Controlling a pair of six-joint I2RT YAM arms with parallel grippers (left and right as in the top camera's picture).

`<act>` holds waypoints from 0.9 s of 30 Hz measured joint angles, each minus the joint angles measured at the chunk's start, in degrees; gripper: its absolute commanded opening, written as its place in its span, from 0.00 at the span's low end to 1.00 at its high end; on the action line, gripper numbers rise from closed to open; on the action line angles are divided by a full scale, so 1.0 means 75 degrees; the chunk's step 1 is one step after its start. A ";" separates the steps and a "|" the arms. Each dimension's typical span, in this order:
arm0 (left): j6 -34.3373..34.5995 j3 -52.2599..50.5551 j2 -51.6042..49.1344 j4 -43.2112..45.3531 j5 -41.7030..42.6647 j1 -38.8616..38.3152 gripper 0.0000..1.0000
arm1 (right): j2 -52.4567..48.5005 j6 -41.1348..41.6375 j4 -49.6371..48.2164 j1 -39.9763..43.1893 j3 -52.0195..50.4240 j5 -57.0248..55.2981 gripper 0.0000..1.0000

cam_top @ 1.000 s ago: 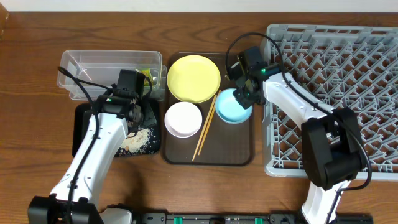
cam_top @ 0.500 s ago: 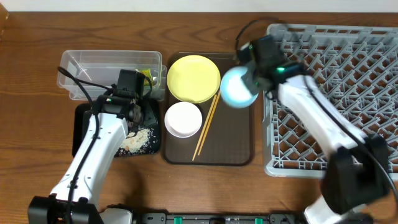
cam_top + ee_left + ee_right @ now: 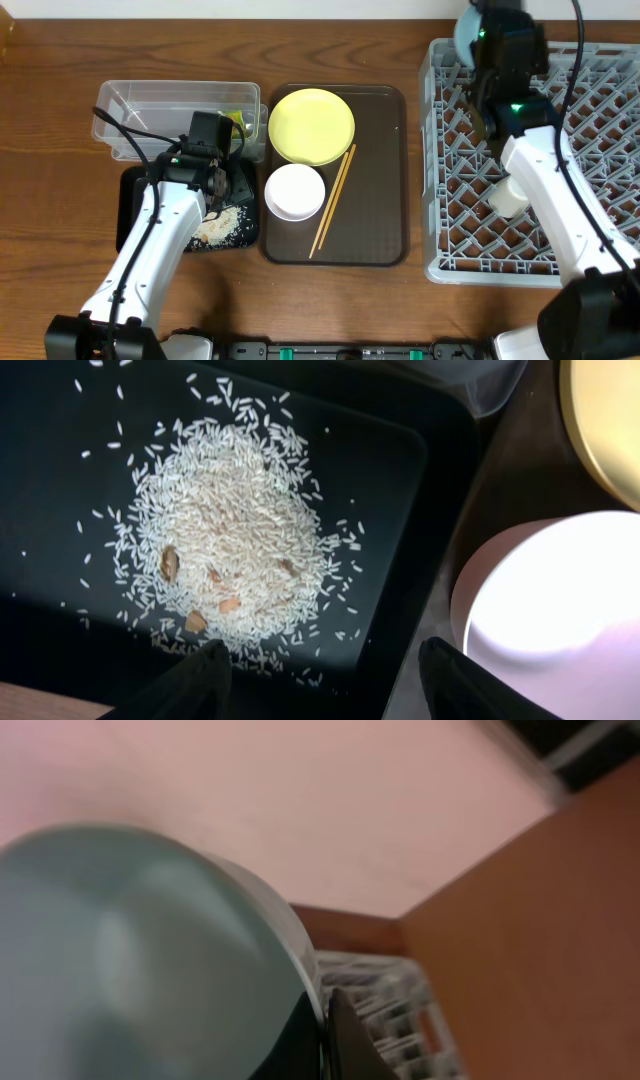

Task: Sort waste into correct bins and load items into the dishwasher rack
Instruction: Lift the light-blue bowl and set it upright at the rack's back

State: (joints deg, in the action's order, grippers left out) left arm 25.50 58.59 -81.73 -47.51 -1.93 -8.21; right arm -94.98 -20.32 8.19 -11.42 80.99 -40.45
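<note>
My right gripper (image 3: 478, 28) is shut on the rim of the light blue bowl (image 3: 464, 33) and holds it high over the far left corner of the grey dishwasher rack (image 3: 600, 150). The bowl takes up the lower left of the right wrist view (image 3: 140, 960), pinched between the jaws (image 3: 325, 1030). My left gripper (image 3: 325, 685) is open over the black tray (image 3: 60, 480), near its pile of rice crumbs (image 3: 230, 530). The yellow plate (image 3: 311, 125), white bowl (image 3: 294, 191) and chopsticks (image 3: 333, 200) lie on the brown tray (image 3: 380, 200). A pale cup (image 3: 507, 196) lies in the rack.
The clear plastic box (image 3: 170, 110) stands at the back left with a yellow-green wrapper (image 3: 235, 122) inside. The black tray (image 3: 135, 210) lies in front of it under my left arm. The white bowl (image 3: 560, 620) sits right of my left gripper.
My right gripper has lifted the light blue bowl off the brown tray and carried it up and right, over the rack's far left corner. The left arm has not moved.
</note>
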 measured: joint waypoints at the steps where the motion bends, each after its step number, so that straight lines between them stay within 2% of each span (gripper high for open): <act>1: 0.0003 0.0000 0.0000 0.0003 -0.0003 0.0003 0.63 | -0.0102 -0.0201 -0.0280 0.0064 0.0000 -0.0140 0.01; 6: 0.0003 0.0000 0.0000 0.0009 0.0000 0.0000 0.63 | -0.0737 -0.1055 -0.1137 0.0195 0.0000 -0.0452 0.01; 10: 0.0003 0.0000 0.0000 0.0003 0.0000 0.0000 0.64 | -0.1480 -0.1614 -0.1303 0.0213 0.0000 -0.0533 0.01; 16: 0.0003 0.0000 0.0000 0.0006 0.0000 0.0000 0.64 | -0.2127 -0.1868 -0.1294 0.0207 0.0000 -0.0565 0.01; 27: 0.0003 0.0000 0.0000 0.0003 0.0000 0.0000 0.64 | -0.2186 -0.1929 -0.1137 0.0140 0.0000 -0.0650 0.01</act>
State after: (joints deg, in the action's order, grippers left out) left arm 25.52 58.59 -81.73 -47.48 -1.93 -8.21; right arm -111.37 -34.79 -0.34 -10.37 80.99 -45.32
